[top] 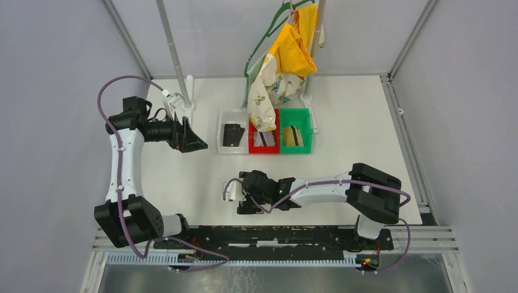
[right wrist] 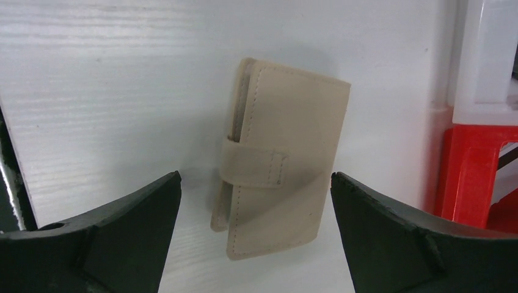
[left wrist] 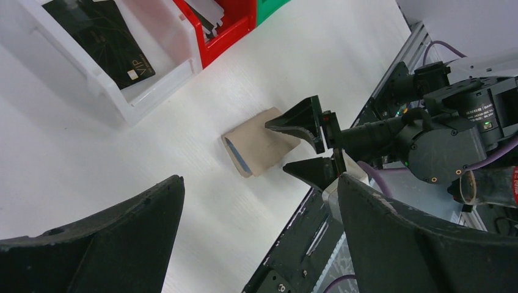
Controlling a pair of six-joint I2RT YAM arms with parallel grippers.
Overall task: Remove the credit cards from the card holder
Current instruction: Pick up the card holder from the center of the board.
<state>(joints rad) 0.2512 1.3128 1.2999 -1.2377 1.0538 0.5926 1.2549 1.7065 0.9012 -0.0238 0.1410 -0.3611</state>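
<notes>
The tan card holder [right wrist: 278, 159] lies closed on the white table [right wrist: 91, 79], its strap tab fastened across the front, a little apart from the red bin [right wrist: 470, 177]. The right gripper [right wrist: 255, 177] hangs over it with jaws spread wide, gripping nothing. The left gripper [top: 196, 139] is likewise released and empty, well apart at the left. A black credit card [left wrist: 101, 36] lies in the white bin [left wrist: 146, 97].

Overhead view, wrist views share card holder [right wrist: 284, 159]

Tan card holder [right wrist: 287, 152] lies flat, folded shut, strap across; black credit card [left wrist: 101, 39] lies in white bin [left wrist: 144, 97].
</notes>
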